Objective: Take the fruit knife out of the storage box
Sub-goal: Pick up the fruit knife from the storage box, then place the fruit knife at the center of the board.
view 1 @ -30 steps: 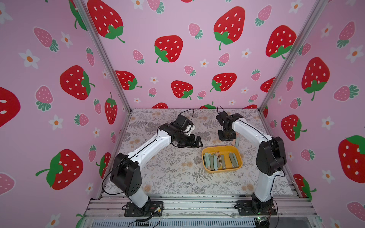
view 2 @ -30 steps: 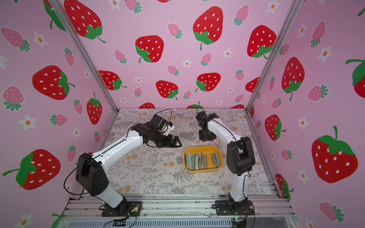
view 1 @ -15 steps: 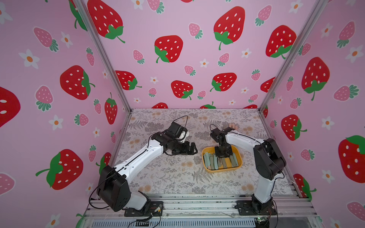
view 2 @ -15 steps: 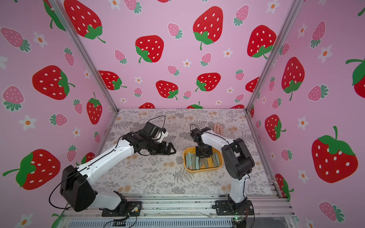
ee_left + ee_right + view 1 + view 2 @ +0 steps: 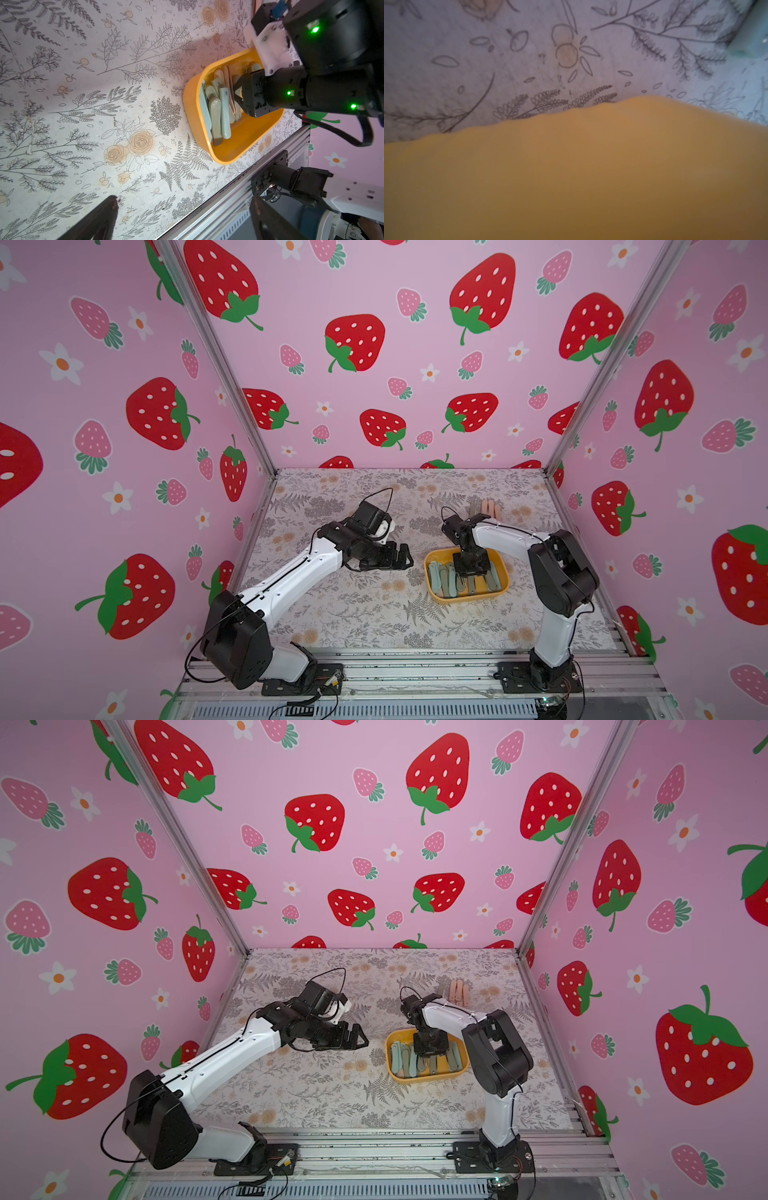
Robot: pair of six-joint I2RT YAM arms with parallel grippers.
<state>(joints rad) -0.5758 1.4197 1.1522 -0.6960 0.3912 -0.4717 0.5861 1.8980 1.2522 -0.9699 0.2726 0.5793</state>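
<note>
**Right claw down inside the yellow box of knives, left claw spread wide beside it**

In both top views I see my right claw (image 5: pixel 464 581) pointing straight down into the storage box (image 5: pixel 469 598). The box is a shallow yellow-orange tub on the flowered counter (image 5: pixel 353 614). The claw's fingertips are sunk among the pale green fruit knives (image 5: pixel 439 577). These lie side by side in the box, on either side of the claw. From up here I cannot tell whether the fingers have hold of one.

My left claw (image 5: pixel 402 558) hangs over the counter just beside the box. Its fingers are spread wide, empty, and aimed toward the box. Beyond the right claw, toward the back wall, a few peach-coloured pieces (image 5: pixel 615 508) lie on the counter, well apart from the box.

In the left wrist view, the left claw's two dark fingers (image 5: pixel 104 212) sit far apart at the frame's edge. The storage box (image 5: pixel 228 153) lies ahead of them with bare counter between. The right claw (image 5: pixel 234 93) reaches into the box, its two black fingers a little apart on either side of a slim pale knife in the pile. I cannot tell whether they are pressing on it. The green knives (image 5: pixel 225 112) are stacked on the side of the box nearer the left claw.

In the right wrist view, the box wall (image 5: pixel 571 176) is a yellow-orange blur filling more than half the frame, right up against the claw. Flowered counter (image 5: pixel 508 62) shows past it, with a blurred blue-green object (image 5: pixel 753 37) at the corner.
</note>
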